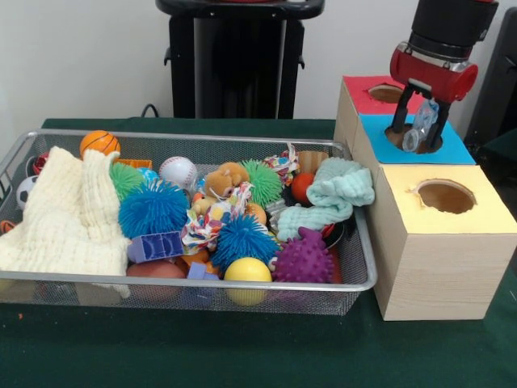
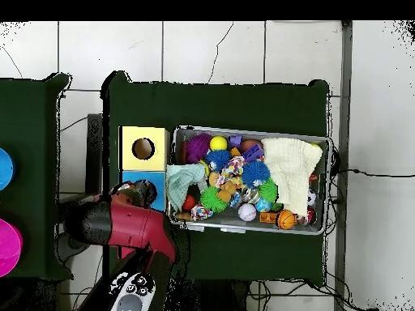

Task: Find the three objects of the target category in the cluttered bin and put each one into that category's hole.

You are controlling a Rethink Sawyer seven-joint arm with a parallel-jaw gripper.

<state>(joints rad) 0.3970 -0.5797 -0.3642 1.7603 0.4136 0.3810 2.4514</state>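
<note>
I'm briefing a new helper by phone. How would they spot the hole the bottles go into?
Find the pale wooden box right of the silver wire-mesh basket. The round hole is in its bright blue middle panel, under the gripper holding a clear plastic bottle; neighbouring holes have red and yellow tops.

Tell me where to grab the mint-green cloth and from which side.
Pinch the mint-green cloth at its bunched upper folds, coming straight down from above: they stand up high, while the bin rim and the wooden box likely block a sideways approach.
</note>
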